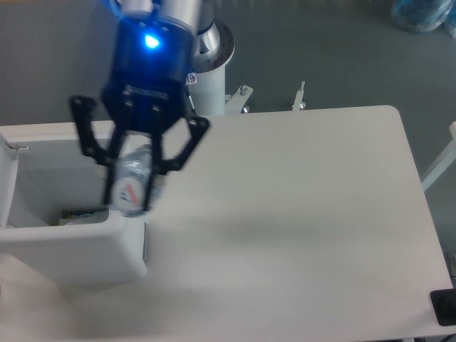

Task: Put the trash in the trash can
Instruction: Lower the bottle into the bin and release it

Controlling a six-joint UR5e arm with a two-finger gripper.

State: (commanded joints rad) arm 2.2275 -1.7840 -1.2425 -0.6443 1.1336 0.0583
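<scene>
overhead view of 1 arm at a white table [306,214]. the gripper [130,201] hangs close to the camera, a blue light lit on its black body. its 2 black fingers [152,187] are closed onto a crushed clear bottle [132,182], which is pinched between them and lifted clear of the table. the bottle stands roughly upright in the grasp, slightly tilted, with its white end and a red mark at the lower tip of the jaws, facing the camera. motion blur softens the outline of both gripper and bottle.

directly below and to the left of the jaws stands the white bin [64,246], its top open. the lower end of the bottle overlaps the bin's right rim in this view; whether it touches the rim cannot be told. part of the raised lid [7,189] shows at the far left edge, well apart from the jaws. inside the bin, low and to the left of the jaws, lies a small pale scrap [80,214] with a darker strip; its detail is too small to make out.

behind the jaws, beyond the table's far edge, rises the arm's round mounting post [214,64]. to the right of the jaws the tabletop extends to its rounded far corner.
</scene>
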